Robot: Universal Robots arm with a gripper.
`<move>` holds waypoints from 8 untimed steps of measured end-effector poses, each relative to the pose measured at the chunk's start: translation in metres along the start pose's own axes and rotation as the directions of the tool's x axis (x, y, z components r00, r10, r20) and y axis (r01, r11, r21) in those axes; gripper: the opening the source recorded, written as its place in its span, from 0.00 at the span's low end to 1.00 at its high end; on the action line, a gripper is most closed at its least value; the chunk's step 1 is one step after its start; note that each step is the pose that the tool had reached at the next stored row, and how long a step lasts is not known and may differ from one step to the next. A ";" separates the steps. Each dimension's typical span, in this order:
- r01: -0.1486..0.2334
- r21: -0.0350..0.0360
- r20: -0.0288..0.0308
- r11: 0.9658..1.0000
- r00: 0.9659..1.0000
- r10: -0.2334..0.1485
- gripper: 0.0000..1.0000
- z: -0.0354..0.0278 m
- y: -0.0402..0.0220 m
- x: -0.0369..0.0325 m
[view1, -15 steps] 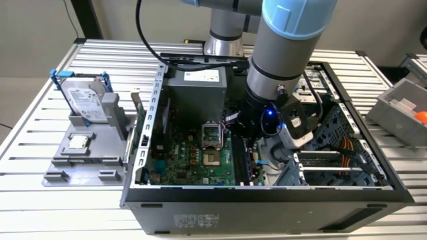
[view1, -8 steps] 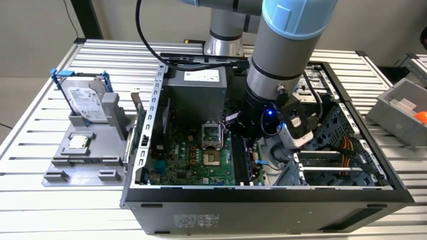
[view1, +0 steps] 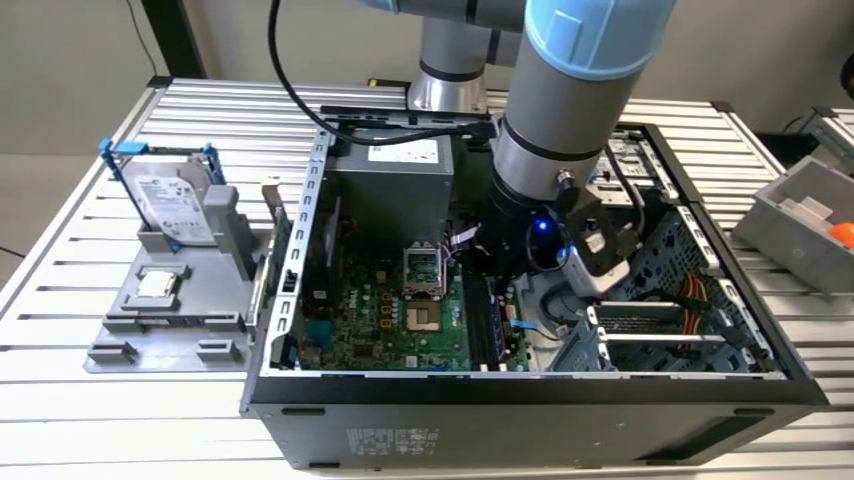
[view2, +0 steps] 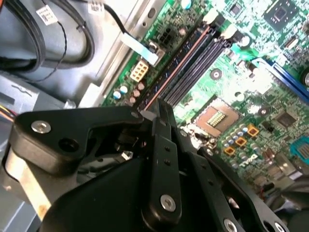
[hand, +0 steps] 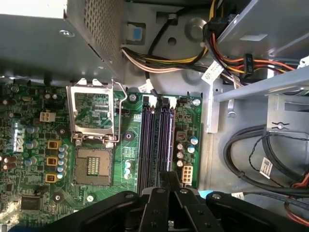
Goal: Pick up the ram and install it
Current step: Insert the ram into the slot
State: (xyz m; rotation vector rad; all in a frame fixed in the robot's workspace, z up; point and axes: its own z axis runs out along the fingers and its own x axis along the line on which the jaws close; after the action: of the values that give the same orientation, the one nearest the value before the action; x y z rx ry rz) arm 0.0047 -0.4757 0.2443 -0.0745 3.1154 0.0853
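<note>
Ram [hand: 166,181] edge-on in black slot, closed fingers [hand: 155,203] above its end

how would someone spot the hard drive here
Find the open computer case on the slatted metal table. Beside it, on the exterior view's left, is a grey plastic stand. The hard drive stands upright on it: a silver slab with a white label in a blue frame, unlike the small square chip lying flat on the same stand.
</note>
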 end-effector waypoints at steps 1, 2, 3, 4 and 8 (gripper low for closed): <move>0.009 0.000 0.000 1.000 1.000 -0.009 0.00 0.0000 0.0000 0.0000; 0.018 0.000 -0.001 1.000 1.000 -0.018 0.00 0.0000 0.0000 0.0000; 0.028 -0.001 -0.001 1.000 1.000 -0.028 0.00 0.0000 0.0000 0.0000; 0.038 -0.001 -0.002 0.999 0.999 -0.038 0.00 0.0000 0.0000 0.0000; 0.068 -0.002 -0.004 0.998 0.998 -0.068 0.00 0.0000 0.0000 0.0000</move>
State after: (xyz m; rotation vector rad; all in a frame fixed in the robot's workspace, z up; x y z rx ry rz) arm 0.0047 -0.4757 0.2444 -0.1814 3.1128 0.0876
